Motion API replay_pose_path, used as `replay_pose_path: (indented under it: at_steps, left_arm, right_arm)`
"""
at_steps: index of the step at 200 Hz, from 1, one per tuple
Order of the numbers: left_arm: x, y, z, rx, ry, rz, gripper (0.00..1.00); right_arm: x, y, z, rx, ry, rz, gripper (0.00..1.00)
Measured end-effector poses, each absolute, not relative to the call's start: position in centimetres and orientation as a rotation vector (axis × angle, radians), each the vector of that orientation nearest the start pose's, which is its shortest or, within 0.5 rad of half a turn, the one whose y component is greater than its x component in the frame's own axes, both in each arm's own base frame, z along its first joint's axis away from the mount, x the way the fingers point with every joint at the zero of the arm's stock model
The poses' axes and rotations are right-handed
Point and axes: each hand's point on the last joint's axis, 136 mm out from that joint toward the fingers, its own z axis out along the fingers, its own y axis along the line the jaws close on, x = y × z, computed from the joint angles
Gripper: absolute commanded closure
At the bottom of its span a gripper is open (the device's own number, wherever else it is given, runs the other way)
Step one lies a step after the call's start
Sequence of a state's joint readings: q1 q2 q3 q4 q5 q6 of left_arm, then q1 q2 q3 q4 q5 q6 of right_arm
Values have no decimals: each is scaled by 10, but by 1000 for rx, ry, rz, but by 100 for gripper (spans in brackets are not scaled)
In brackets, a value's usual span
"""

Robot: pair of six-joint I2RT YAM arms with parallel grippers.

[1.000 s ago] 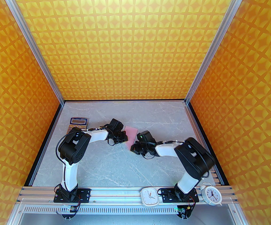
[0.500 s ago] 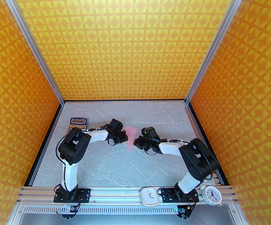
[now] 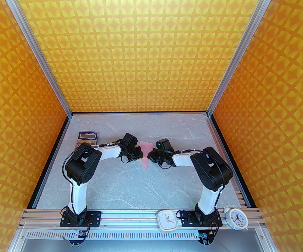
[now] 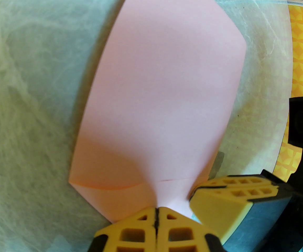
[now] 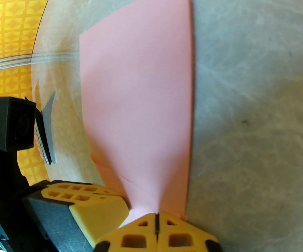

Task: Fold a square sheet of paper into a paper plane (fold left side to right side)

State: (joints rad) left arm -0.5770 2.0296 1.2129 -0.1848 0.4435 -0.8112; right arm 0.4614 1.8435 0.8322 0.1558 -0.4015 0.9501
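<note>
The square sheet of paper [image 3: 145, 151] is pale pink and lies folded on the grey marble table [image 3: 130, 182], narrowing to a point toward the near side. My left gripper [image 3: 140, 153] is at its left edge and my right gripper [image 3: 149, 156] at its right edge, nearly touching each other. In the left wrist view the paper [image 4: 162, 88] puckers into my shut left gripper [image 4: 156, 214], with the right one's yellow fingers [image 4: 219, 203] beside it. The right wrist view shows the paper [image 5: 141, 88] drawn into my shut right gripper [image 5: 156, 219]. No finished paper plane is in view.
An orange-keyed calculator [image 3: 86, 139] lies at the back left, behind the left arm. A square white clock [image 3: 167, 220] and a round alarm clock [image 3: 236, 218] stand on the front rail. Orange patterned walls close in the sides and back.
The right arm shifted slightly to the right, then back left, so its gripper now sits close against the left one. The visible paper went from a slanted strip to a narrow pointed shape.
</note>
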Motion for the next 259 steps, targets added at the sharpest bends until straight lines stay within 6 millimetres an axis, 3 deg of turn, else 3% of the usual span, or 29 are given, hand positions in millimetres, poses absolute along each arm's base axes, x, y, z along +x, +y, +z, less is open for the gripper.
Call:
replay_pose_path:
  at_steps: [24, 53, 79, 106, 139, 259]
  left_arm:
    - [358, -318, 22, -152, 2813, -999, 71]
    - [367, -305, 34, -185, 2789, -957, 60]
    - [380, -285, 43, -234, 2750, -914, 60]
    - [386, -275, 39, -251, 2747, -878, 61]
    - [384, -276, 28, -248, 2770, -859, 63]
    - [388, -297, 34, -168, 2729, -923, 67]
  right_arm:
    - [351, 249, 16, 426, 2626, 1044, 100]
    - [351, 249, 17, 415, 2625, 1043, 100]
    - [351, 249, 17, 406, 2625, 1041, 100]
    - [351, 249, 16, 406, 2625, 1041, 100]
    - [351, 250, 16, 405, 2625, 1043, 100]
    - [351, 251, 16, 402, 2627, 1061, 100]
